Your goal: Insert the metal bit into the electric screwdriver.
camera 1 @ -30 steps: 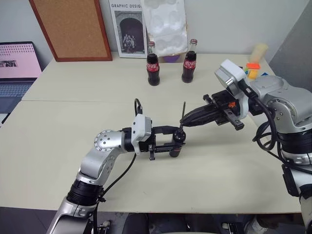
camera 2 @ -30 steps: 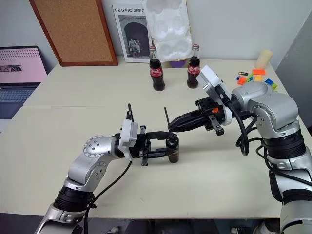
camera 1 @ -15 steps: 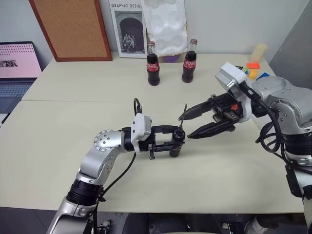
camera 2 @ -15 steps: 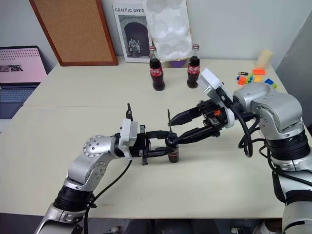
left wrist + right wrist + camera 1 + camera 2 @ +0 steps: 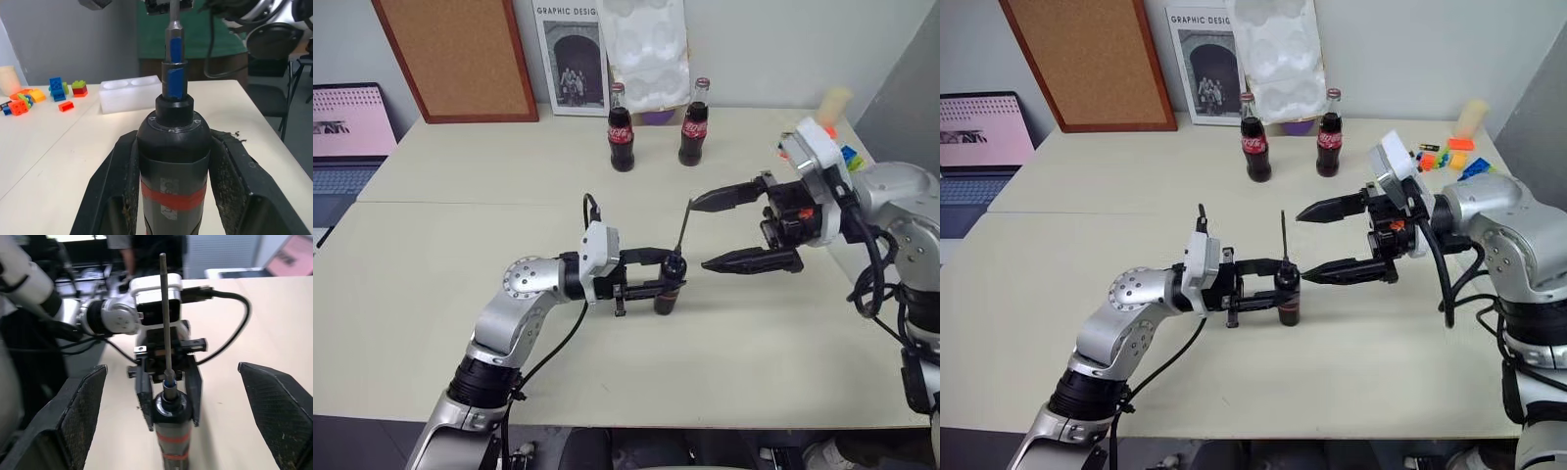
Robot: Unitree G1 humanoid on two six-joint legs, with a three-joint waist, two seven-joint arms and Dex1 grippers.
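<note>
Now the metal bit (image 5: 682,227) stands nearly upright in the top of the electric screwdriver (image 5: 667,288), its lower end seated in the small blue tip, as the left wrist view shows. The screwdriver stands upright with its base above the pale surface (image 5: 460,245), near the middle, and has a red band round its dark body. The left hand (image 5: 1278,289) is clamped on the screwdriver's body, one black finger on each side, reaching in level from the robot's left. The right hand (image 5: 715,232) faces it from the robot's right with its two fingers spread wide apart, one above the other; the upper fingertip is just beside the top of the bit, the lower one just beside the screwdriver's head, and neither grips anything. Farther back on the surface stand two cola bottles (image 5: 621,131) side by side, in front of a white moulded tray (image 5: 646,44), a poster (image 5: 566,59) and a cork board (image 5: 460,54) leaning on the wall. A laptop (image 5: 347,132) sits at the far left, and coloured toy bricks (image 5: 1449,155) lie at the far right.
</note>
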